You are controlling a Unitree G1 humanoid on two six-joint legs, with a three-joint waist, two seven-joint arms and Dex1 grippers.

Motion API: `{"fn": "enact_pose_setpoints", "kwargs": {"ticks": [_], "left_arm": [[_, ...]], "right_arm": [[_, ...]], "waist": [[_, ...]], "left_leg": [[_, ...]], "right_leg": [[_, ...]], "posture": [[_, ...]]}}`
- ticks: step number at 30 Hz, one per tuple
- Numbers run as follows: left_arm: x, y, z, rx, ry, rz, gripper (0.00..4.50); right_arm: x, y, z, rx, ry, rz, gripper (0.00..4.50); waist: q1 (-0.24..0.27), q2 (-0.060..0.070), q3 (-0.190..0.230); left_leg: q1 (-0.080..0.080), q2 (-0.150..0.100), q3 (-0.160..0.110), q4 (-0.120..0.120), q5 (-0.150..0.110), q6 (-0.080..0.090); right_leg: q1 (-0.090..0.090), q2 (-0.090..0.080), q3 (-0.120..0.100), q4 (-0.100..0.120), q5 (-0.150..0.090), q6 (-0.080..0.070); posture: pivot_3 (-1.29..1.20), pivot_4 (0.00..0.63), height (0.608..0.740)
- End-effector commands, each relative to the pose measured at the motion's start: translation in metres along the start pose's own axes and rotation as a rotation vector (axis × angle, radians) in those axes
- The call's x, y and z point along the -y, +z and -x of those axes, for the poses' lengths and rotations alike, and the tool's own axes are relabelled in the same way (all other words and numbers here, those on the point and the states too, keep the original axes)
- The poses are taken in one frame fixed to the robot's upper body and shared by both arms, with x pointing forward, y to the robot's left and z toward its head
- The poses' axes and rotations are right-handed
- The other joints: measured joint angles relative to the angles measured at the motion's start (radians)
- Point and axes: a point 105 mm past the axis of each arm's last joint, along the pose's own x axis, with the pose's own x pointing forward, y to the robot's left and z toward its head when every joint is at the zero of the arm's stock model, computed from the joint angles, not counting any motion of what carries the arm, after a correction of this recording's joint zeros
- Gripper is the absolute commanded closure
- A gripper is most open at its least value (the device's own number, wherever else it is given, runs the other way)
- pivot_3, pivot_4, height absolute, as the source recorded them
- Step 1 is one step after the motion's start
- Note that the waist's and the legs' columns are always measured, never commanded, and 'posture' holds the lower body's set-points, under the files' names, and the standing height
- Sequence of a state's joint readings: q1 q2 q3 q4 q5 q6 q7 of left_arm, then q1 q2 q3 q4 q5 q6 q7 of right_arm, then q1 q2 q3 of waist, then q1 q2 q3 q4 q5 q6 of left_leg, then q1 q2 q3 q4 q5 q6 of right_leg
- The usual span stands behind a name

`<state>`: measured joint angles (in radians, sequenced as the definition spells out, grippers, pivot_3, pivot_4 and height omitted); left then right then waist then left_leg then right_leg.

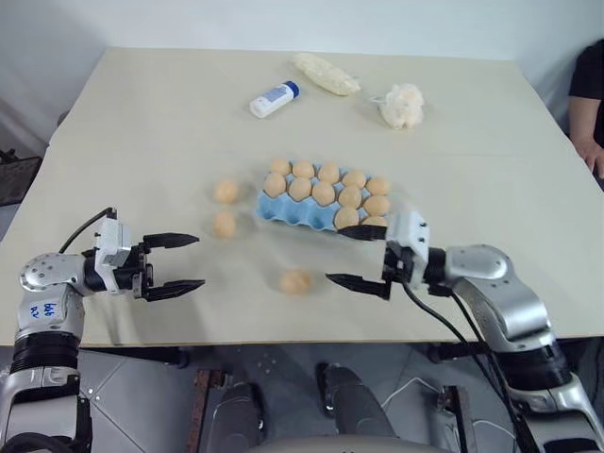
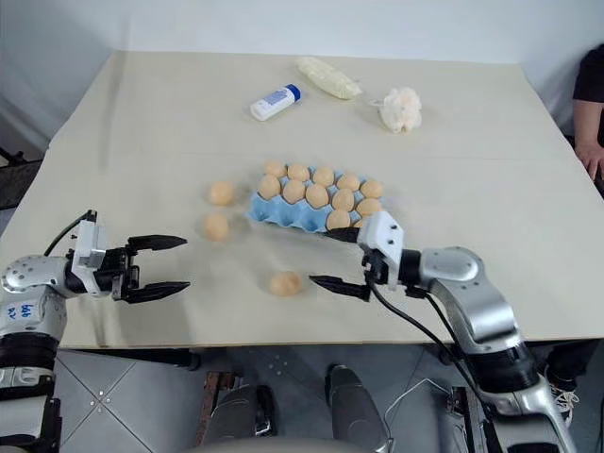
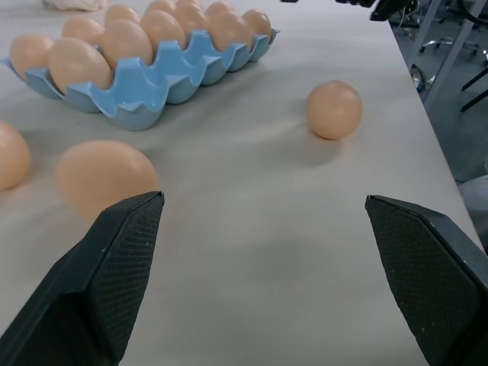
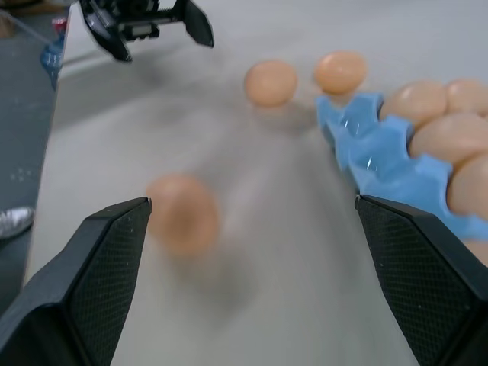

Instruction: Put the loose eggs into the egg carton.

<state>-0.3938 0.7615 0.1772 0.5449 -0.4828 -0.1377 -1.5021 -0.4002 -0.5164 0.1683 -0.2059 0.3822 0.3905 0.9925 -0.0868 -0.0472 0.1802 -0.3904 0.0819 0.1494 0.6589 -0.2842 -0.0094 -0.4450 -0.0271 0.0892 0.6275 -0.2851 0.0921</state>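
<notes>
Both grippers empty, jaws apart. I'm lining R gripper on egg just in front of carton; 2 more eggs left of carton. Next: straddle egg, close gently.

Both head views look steeply down over the whole surface from its near edge. Each wrist camera sits low, skimming across it; both share the egg carton edge.

Both arms low and bent inward, left gripper and right gripper gaping wide, empty, tips facing each other.
</notes>
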Motion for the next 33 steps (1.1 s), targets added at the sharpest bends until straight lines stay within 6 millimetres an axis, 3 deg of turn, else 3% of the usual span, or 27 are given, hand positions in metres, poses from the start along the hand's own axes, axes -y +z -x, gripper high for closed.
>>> {"fn": "enact_pose_setpoints", "kwargs": {"ticks": [1, 7, 18, 21, 27, 29, 33], "left_arm": [[0.009, 0.004, 0.008, 0.001, -0.085, -0.020, 0.00], [0.010, 0.002, 0.011, 0.002, -0.060, -0.021, 0.00], [0.013, 0.003, 0.007, 0.028, -0.030, -0.031, 0.00], [0.013, 0.004, 0.005, 0.034, -0.026, -0.032, 0.00], [0.011, 0.006, 0.003, 0.045, -0.020, -0.036, 0.00], [0.010, 0.007, 0.002, 0.050, -0.017, -0.038, 0.00], [0.010, 0.008, 0.000, 0.060, -0.013, -0.042, 0.00]], "right_arm": [[-0.010, 0.001, -0.015, -0.010, 0.048, -0.004, 0.03], [-0.019, -0.006, -0.036, -0.056, 0.099, -0.018, 0.03], [-0.023, -0.025, -0.050, -0.174, 0.145, 0.007, 0.03], [-0.022, -0.025, -0.052, -0.173, 0.138, 0.009, 0.60], [-0.020, -0.013, -0.049, -0.120, 0.131, 0.025, 2.70], [-0.017, -0.004, -0.046, -0.092, 0.120, 0.032, 3.00], [-0.005, 0.014, -0.039, -0.035, 0.061, 0.047, 3.08]], "waist": [[0.002, 0.000, 0.000], [0.004, 0.000, 0.000], [0.002, 0.000, 0.000], [0.001, 0.000, 0.000], [0.002, 0.000, 0.000], [0.002, 0.000, 0.000], [0.002, 0.000, 0.000]], "left_leg": [[0.000, 0.000, 0.001, 0.000, 0.000, -0.001], [-0.002, 0.000, 0.002, -0.001, -0.001, -0.002], [-0.001, 0.001, 0.004, -0.002, -0.001, -0.002], [-0.001, 0.001, 0.005, -0.002, -0.001, -0.002], [-0.001, 0.001, 0.005, -0.002, -0.001, -0.002], [-0.001, 0.001, 0.005, -0.002, -0.001, -0.002], [-0.001, 0.001, 0.005, -0.001, -0.001, -0.002]], "right_leg": [[0.000, 0.000, -0.001, 0.000, 0.000, 0.000], [-0.001, 0.000, -0.006, 0.000, 0.000, 0.000], [-0.001, 0.000, -0.007, 0.000, 0.000, 0.000], [-0.001, 0.000, -0.007, 0.000, 0.000, 0.000], [-0.001, 0.000, -0.007, 0.000, 0.000, 0.000], [-0.001, 0.000, -0.007, 0.000, 0.000, 0.000], [-0.001, 0.000, -0.007, 0.000, 0.000, 0.000]], "posture": [[0.00, 0.150, 0.740], [0.00, 0.150, 0.740], [0.00, 0.150, 0.740], [0.00, 0.150, 0.740], [0.00, 0.150, 0.740], [0.00, 0.150, 0.740], [0.00, 0.150, 0.740]]}}
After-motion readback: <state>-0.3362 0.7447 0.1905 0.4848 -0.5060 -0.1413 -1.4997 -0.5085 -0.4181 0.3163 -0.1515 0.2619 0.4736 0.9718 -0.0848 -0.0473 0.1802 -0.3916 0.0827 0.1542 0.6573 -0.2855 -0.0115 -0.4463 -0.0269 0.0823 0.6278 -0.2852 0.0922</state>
